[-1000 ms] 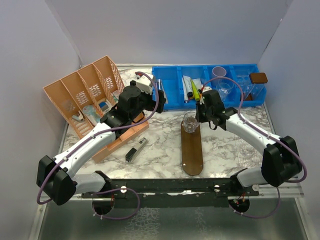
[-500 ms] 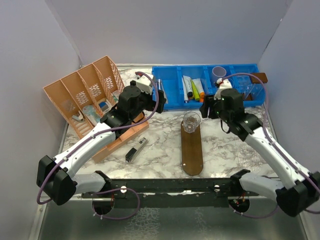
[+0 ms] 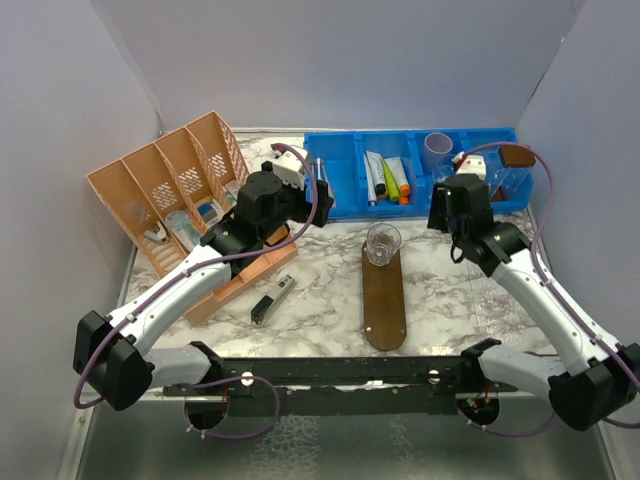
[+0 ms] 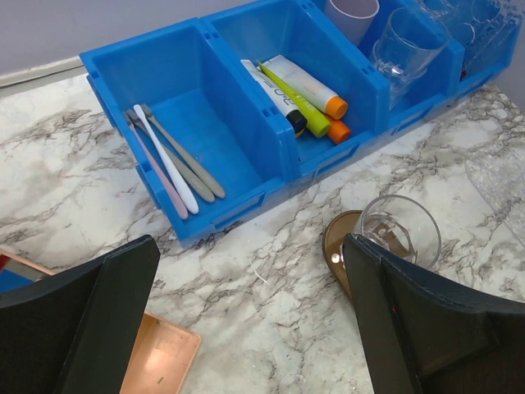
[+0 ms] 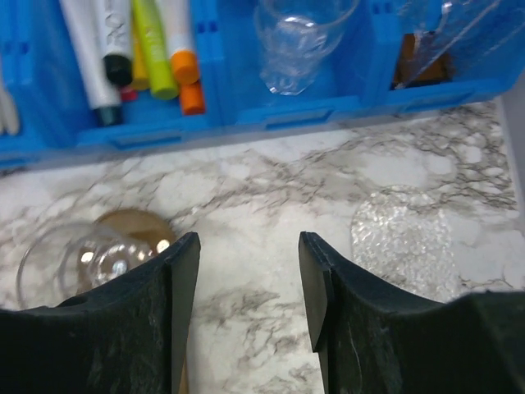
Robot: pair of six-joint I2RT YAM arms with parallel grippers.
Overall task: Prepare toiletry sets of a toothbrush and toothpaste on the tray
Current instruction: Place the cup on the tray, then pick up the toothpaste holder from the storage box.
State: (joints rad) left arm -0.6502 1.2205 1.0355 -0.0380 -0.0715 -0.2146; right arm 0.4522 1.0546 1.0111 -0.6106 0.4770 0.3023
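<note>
The dark brown wooden tray (image 3: 385, 305) lies mid-table, and one clear tumbler (image 3: 382, 243) stands on its far end with nothing showing inside it. Thin pale toothbrushes (image 4: 168, 160) lie in the blue bin's left compartment. Toothpaste tubes (image 4: 299, 94), one of them lime green, lie in the compartment beside it. My left gripper (image 4: 250, 256) hovers open and empty over the marble in front of the bin, left of the tumbler (image 4: 399, 230). My right gripper (image 5: 248, 279) is open and empty over the marble, right of the tumbler (image 5: 74, 258) and just in front of the bin.
The blue compartmented bin (image 3: 340, 200) along the back also holds clear tumblers (image 5: 295, 37) and a lavender cup (image 3: 437, 150). An orange divided basket (image 3: 165, 195) stands at the left. A small black object (image 3: 272, 300) lies near it on the marble.
My right gripper opened beside the tumbler on the tray, then drew away to the right and back toward the bin. The left arm has not moved.
</note>
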